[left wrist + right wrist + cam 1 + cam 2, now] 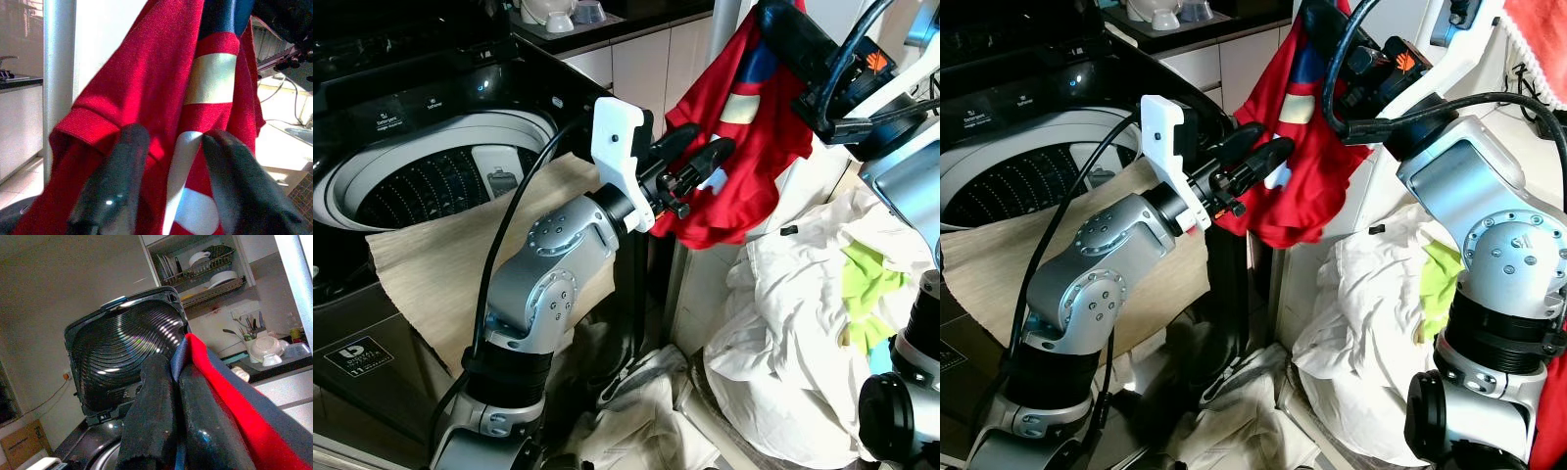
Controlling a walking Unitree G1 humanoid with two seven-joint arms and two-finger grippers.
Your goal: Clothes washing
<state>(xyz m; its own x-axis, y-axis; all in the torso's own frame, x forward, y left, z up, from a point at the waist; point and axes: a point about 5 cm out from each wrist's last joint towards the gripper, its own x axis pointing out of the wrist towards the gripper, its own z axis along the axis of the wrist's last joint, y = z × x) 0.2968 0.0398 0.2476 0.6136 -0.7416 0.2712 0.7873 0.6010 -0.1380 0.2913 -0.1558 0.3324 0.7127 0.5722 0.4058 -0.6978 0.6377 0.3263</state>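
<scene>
Red shirt [744, 137] hangs in the air to the right of the washer, pinched at its top by the right gripper [171, 396] — fingers closed on the blue collar edge, right wrist view shows fabric squeezed between them. Left gripper [700, 162] is up against the shirt's lower half with fingers spread, cloth between them but not clamped yet. Washer drum [431, 181] is open to the left, lid [127, 357] raised; a beige cloth [460, 259] is draped over the washer's near rim and down its front. Risks as I judge them: right hold is a thin edge pinch, so a pull from the left could slip the collar out and drop the shirt onto the white laundry pile [803, 333] below — the left should close before any tug. The shirt's hem swings close to the left arm's cable [514, 225]; a snag is possible on the swing toward the drum. The beige cloth half covers the near rim, so the shirt may catch on it or drag it in. The lid looks clear of the path, though the right arm is high and near the counter [607, 29] behind.
</scene>
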